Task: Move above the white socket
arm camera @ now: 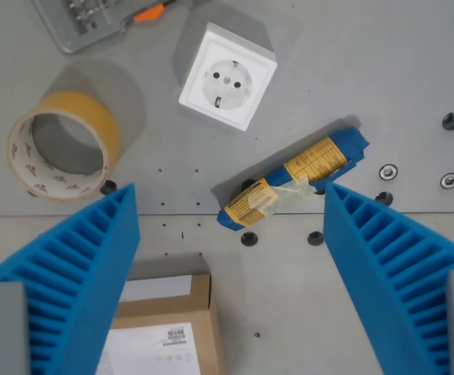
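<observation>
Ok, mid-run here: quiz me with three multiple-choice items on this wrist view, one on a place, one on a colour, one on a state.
1. Where does the white socket lie relative to the gripper?
A. Toward the top of the view, ahead of the fingertips
B. Between the fingers
C. Under the cardboard box

2. What colour are the gripper's fingers?
A. Red
B. Blue
C. Black

3. What state is the gripper in?
A. Shut on the tape roll
B. Shut on the socket
C. Open, holding nothing

Answers: 1 A, the socket sits high in the picture beyond the fingertips. 2 B, both ribbed fingers are blue. 3 C, the fingers stand wide apart with only table between them.
</observation>
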Robot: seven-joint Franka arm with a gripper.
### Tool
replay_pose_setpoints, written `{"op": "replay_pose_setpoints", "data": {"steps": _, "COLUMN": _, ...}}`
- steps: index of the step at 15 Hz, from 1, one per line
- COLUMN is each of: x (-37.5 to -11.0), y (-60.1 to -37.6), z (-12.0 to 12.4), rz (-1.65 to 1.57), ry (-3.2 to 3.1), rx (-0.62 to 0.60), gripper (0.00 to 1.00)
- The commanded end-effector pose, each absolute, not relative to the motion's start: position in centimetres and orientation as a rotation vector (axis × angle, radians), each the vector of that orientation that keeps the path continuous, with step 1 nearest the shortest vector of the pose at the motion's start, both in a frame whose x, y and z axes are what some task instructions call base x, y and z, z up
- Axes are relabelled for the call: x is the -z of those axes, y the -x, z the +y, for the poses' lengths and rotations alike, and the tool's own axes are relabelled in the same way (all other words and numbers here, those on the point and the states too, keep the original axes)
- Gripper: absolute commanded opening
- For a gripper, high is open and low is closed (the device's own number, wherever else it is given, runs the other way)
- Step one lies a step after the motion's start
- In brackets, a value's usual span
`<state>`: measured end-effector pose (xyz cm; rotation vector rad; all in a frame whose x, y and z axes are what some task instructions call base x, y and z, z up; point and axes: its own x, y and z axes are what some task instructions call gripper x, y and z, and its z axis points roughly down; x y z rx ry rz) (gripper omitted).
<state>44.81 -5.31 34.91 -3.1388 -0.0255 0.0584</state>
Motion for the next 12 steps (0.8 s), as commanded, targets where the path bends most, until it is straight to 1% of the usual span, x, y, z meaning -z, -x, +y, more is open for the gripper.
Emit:
{"op": "replay_pose_setpoints", "data": {"steps": 1, "x": -33.6, "y": -44.4, "z": -5.4, "rz": 0.16, "ry": 3.138, "rx": 0.093, "gripper": 1.0}}
{"op": "replay_pose_setpoints", "data": {"steps": 12, "x": -28.2, "y": -44.6, "z": -5.6, "rz": 0.414, "ry": 3.1, "rx": 0.075, "gripper": 1.0}}
